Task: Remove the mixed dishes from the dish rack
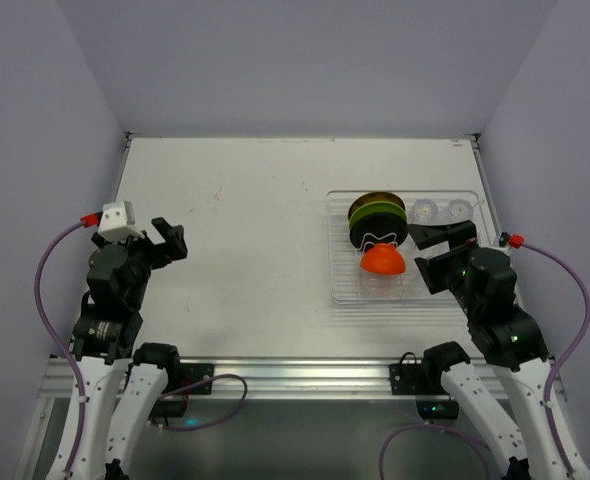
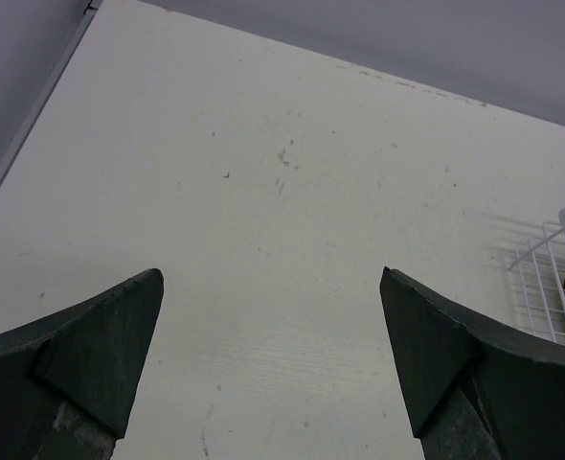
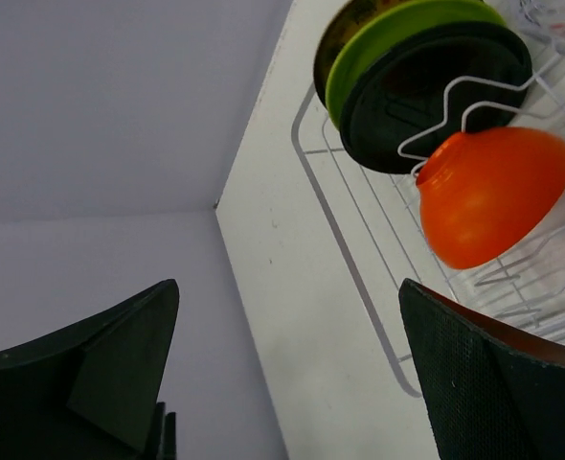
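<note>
Dish rack (image 1: 337,285) sits on the table's (image 1: 235,200) right half, still loaded. Three plates stand on edge at its far end: patterned yellow-brown (image 1: 375,197), lime green (image 1: 375,211), black (image 1: 378,234). The orange-red bowl (image 1: 383,261) leans against the black plate. Two clear cups (image 1: 427,211) are discernible beside the plates. Any further cups are indistinct, and the rack's right side is masked by the right gripper (image 1: 422,255), jaws spread wide, just beside the bowl. Left gripper (image 1: 172,240), likewise spread, is over bare table well apart from the rack. Its wrist view catches only a cropped rack corner (image 2: 551,278).
</note>
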{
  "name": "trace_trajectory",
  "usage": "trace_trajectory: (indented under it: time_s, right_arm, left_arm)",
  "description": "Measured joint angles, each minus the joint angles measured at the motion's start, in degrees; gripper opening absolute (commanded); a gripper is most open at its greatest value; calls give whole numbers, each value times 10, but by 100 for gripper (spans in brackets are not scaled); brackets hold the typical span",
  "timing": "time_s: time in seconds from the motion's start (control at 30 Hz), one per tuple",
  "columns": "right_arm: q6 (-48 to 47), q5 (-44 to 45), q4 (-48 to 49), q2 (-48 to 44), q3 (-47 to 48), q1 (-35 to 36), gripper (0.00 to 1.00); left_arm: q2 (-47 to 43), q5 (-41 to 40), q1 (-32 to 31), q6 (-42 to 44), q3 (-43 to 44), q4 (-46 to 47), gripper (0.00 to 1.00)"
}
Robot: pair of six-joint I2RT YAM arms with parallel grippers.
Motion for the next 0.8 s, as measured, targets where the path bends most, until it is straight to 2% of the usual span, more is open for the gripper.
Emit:
trace_trajectory:
  time_s: [0.2, 0.4, 0.57, 0.8]
  right_arm:
    - [130, 3, -12, 74, -15, 0, 99]
    - [220, 2, -31, 92, -42, 0, 99]
    - [264, 2, -39, 114, -52, 0, 99]
    - [279, 0, -17, 134, -82, 0, 99]
  left_arm:
    - [2, 0, -6, 0, -1, 0, 100]
    - [12, -11, -10, -2, -1, -1, 100]
    - [24, -19, -10, -5, -1, -4, 100]
    - [33, -20, -10, -5, -1, -4, 100]
